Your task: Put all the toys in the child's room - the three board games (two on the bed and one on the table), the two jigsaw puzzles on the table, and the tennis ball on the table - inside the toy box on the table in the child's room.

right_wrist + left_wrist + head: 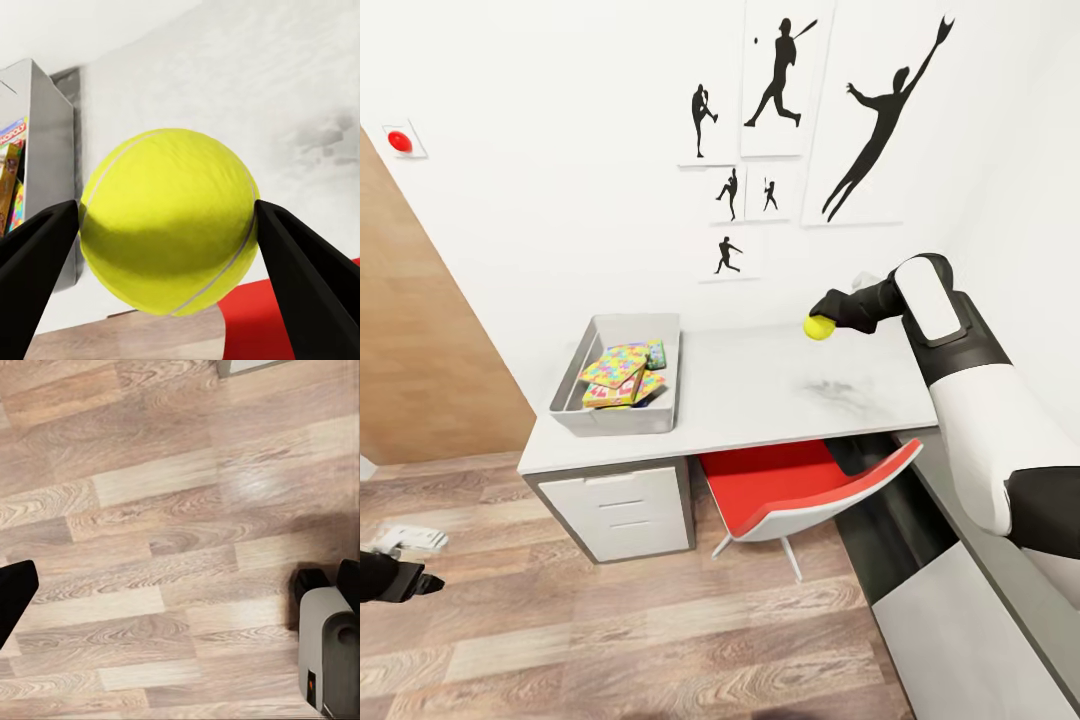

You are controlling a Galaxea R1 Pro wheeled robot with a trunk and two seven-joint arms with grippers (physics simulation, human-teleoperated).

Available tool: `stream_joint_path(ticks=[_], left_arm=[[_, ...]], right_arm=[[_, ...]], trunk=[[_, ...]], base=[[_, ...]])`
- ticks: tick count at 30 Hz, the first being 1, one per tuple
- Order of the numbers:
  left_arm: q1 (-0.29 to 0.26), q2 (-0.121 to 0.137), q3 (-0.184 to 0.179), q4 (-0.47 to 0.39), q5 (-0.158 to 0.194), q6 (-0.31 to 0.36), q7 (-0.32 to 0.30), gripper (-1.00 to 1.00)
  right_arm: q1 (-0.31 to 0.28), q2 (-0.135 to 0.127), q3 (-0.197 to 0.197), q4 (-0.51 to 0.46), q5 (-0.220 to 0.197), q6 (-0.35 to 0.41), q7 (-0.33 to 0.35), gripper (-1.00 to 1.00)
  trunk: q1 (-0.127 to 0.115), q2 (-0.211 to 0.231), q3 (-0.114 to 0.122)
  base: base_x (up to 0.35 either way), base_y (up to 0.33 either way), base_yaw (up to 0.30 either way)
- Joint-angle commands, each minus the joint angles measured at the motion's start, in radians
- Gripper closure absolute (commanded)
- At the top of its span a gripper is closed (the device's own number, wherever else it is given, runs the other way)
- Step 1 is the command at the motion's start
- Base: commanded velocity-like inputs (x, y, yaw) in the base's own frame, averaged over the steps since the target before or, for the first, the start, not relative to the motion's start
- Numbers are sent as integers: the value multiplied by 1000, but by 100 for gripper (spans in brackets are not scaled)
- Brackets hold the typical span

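Clamped between my right gripper's two black fingers is the fuzzy yellow tennis ball, a pad pressed against each side of it. From the head camera, that gripper holds the ball lifted off the white marbled desk top, at about two o'clock from the desk's centre and near the back wall.

At about nine o'clock from the ball, at the desk's far end, stands the grey rectangular toy box. Inside it lie the multicoloured jigsaw puzzle squares stacked on other flat boxes; through the right wrist camera I catch one grey wall of the box with a strip of a printed board game showing inside. Between the ball and the box the desk top lies bare.

A red chair with a white shell is tucked under the desk at six o'clock from the ball, beside the white drawer unit. Black baseball-player silhouette prints hang on the white wall above.

My left gripper hangs low over the wood-plank floor, well apart from the desk; I cannot tell whether its jaws are parted or closed.
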Motion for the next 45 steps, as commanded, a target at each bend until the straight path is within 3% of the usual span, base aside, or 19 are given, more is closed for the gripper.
stream_joint_path(ticks=[1, 4, 6, 8, 9, 14, 18, 33, 45], left_arm=[[0, -18, -4, -5, 15, 1, 8, -100], [5, -76, -3, -3, 53, 9, 13, -100], [7, -131, -2, 10, 132, 15, 14, -100], [7, -200, -2, 34, 242, 29, 15, -100], [8, -225, -2, 43, 271, 35, 15, -100], [9, -326, -1, 74, 322, 55, 16, -100], [15, -338, 0, 114, 326, 78, 10, -100], [89, -340, 0, 233, 327, 93, 0, -100], [109, -340, 0, 257, 329, 88, 1, -100]], right_arm=[[-1, -1, 4, 0, -10, 1, -10, 100], [-1, -1, 4, 1, -10, 1, -11, 100], [-1, -1, 4, 1, -10, 1, -13, 100], [-1, -1, 4, 0, -10, 1, -23, 100], [-1, -1, 4, 0, -10, 1, -27, 100], [-1, -2, 2, 0, -10, 1, -37, 100], [-1, -1, 0, 1, -11, 1, -40, 100], [-1, 5, -2, 0, -11, -2, -40, 100], [-4, 48, -2, -1, -11, -2, -59, 100]], trunk=[[1, -2, -2], [1, -2, -2], [1, -2, -2], [1, -2, -2], [1, -2, -2], [1, -2, -2], [1, -2, -2], [1, -2, -1], [1, -2, 10]], base=[[0, 0, 0], [0, 0, 0], [0, 0, 0], [0, 0, 0], [0, 0, 0], [6, 0, 0], [74, 22, 0], [53, 257, 5], [15, 89, 183]])
